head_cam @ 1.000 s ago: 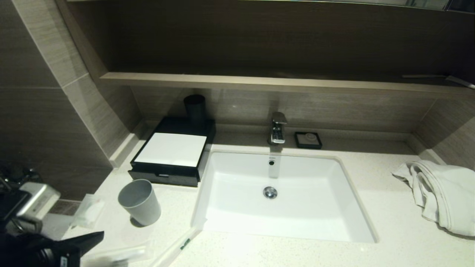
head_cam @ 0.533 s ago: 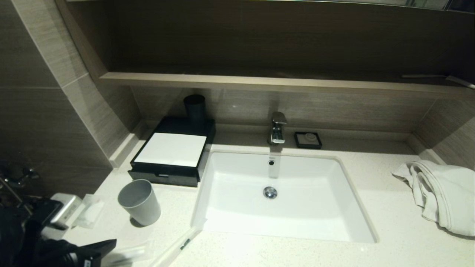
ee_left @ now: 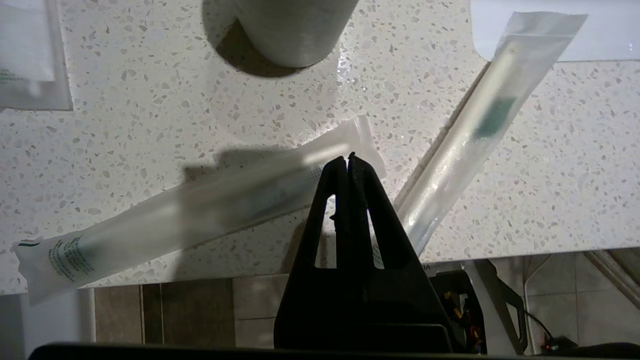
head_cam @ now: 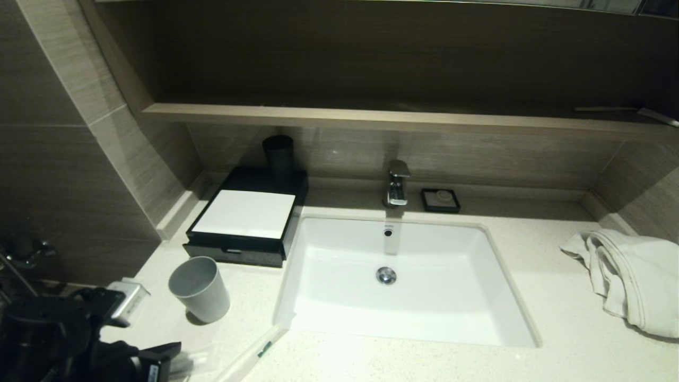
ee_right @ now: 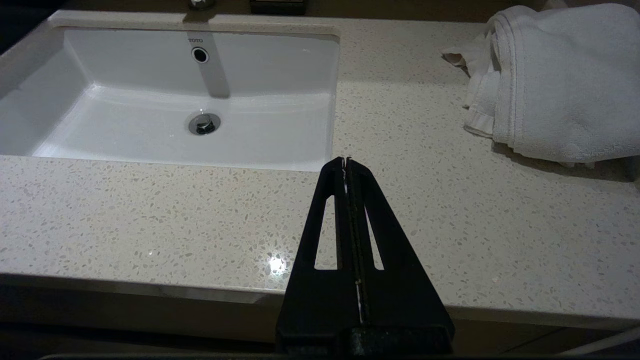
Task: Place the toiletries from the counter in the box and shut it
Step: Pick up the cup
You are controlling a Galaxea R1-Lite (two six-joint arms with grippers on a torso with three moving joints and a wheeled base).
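Two long translucent sachets lie on the speckled counter (head_cam: 557, 318) at its near left corner. One sachet (ee_left: 190, 210) lies crosswise under my left gripper (ee_left: 347, 160). The other sachet (ee_left: 475, 125) has a green mark and reaches the basin's corner (head_cam: 254, 353). A small clear packet (ee_left: 30, 60) lies left of the grey cup, mostly hidden behind my wrist in the head view. My left gripper (head_cam: 172, 353) hovers shut over the first sachet's end, with nothing showing between its jaws. The black box (head_cam: 244, 215) with its white top stands at the back left. My right gripper (ee_right: 346, 161) is shut and empty over the counter, right of the basin.
A pale grey cup (head_cam: 200, 289) stands between the box and the sachets. The white basin (head_cam: 398, 318) fills the middle, with the tap (head_cam: 397, 183) and a soap dish (head_cam: 440, 200) behind it. A white towel (head_cam: 631, 276) lies far right. A black tumbler (head_cam: 278, 151) stands behind the box.
My left arm has swung in to the right over the counter's near left corner, and its wrist now covers most of the small packet. Nothing else has moved.
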